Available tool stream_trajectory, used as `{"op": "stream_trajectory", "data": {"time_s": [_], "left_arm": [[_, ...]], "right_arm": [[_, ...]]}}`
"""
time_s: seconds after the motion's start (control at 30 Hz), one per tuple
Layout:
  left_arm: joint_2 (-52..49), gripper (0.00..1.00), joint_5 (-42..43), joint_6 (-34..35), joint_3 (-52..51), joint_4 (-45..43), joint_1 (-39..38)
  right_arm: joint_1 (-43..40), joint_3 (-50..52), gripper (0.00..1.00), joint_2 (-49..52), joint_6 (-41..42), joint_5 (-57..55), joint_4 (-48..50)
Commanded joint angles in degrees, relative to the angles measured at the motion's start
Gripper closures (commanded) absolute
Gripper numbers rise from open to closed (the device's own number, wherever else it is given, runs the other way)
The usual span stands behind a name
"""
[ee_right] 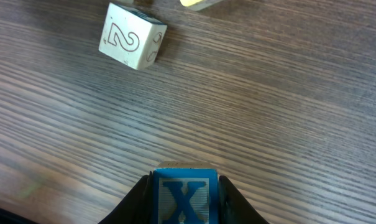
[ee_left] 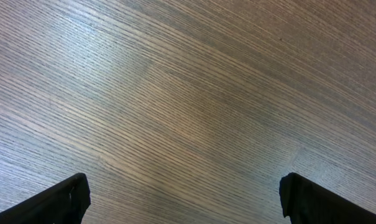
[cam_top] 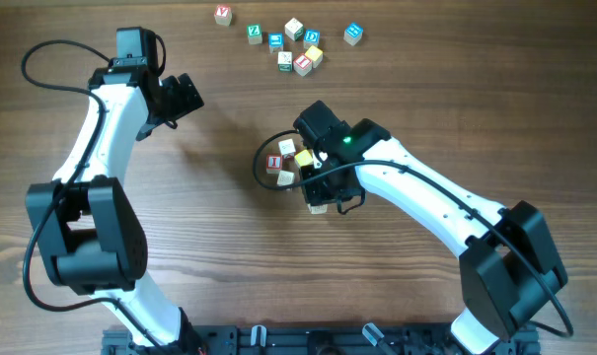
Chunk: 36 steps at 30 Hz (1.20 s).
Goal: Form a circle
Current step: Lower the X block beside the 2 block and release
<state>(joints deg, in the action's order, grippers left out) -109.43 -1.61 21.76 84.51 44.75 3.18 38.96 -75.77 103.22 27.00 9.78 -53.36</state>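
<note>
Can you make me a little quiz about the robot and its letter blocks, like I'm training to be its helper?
1. True or false: the left pincer is holding a cube.
2. Which letter is on the blue cube gripped by the right pincer? A) X B) Z C) O
3. Fill in: the pale cube lying loose ahead of the right pincer shows the number ___.
Key: 1 false, it is wide open and empty; 2 A; 3 the number 2.
</note>
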Motion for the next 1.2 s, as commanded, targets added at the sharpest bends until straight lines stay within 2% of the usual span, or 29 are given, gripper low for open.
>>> {"op": "stream_trajectory", "data": {"time_s": [0.0, 1.17], "left_arm": [[0.98, 0.0, 0.07, -0.26, 0.63, 0.0, 0.2], [0.98, 0.0, 0.07, -0.26, 0.63, 0.0, 0.2]], "right_arm": [[0.46, 0.48, 0.81, -0.24, 0.02, -1.03, 0.52], [0.46, 0.48, 0.81, -0.24, 0.02, -0.83, 0.2]]}}
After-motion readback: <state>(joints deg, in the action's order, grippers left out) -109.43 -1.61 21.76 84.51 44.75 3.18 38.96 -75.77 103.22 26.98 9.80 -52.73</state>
